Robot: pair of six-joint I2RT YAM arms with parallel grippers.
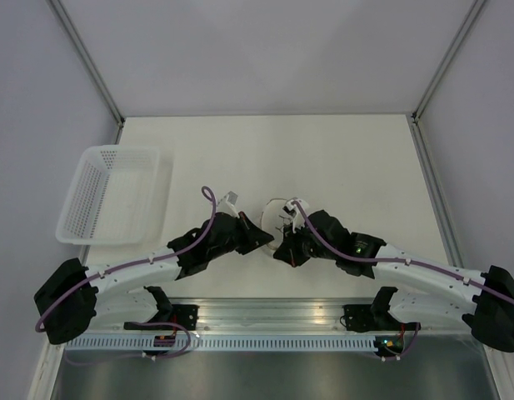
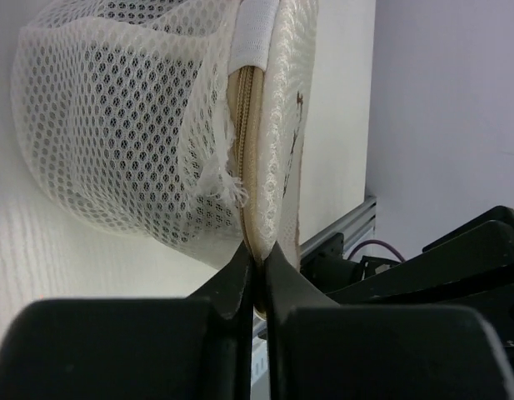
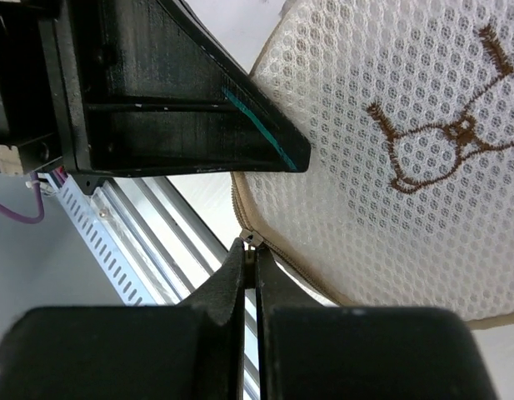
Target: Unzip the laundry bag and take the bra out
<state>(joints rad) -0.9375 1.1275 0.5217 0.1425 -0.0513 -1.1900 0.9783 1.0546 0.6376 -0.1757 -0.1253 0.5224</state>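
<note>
The laundry bag (image 1: 279,218) is a round white mesh pouch between the two wrists, mostly hidden by them in the top view. In the left wrist view the laundry bag (image 2: 123,117) stands on edge, dark cloth of the bra (image 2: 132,108) showing dimly through the mesh. My left gripper (image 2: 257,254) is shut on the bag's tan zip rim (image 2: 250,150). In the right wrist view the bag's flat face (image 3: 390,158) bears a brown stitched mark. My right gripper (image 3: 251,254) is shut on the small metal zip pull (image 3: 252,242) at the rim.
A white perforated plastic basket (image 1: 113,193) stands at the table's left edge. The aluminium rail (image 1: 273,312) with the arm bases runs along the near edge. The left gripper's black body (image 3: 157,92) is close beside the right gripper.
</note>
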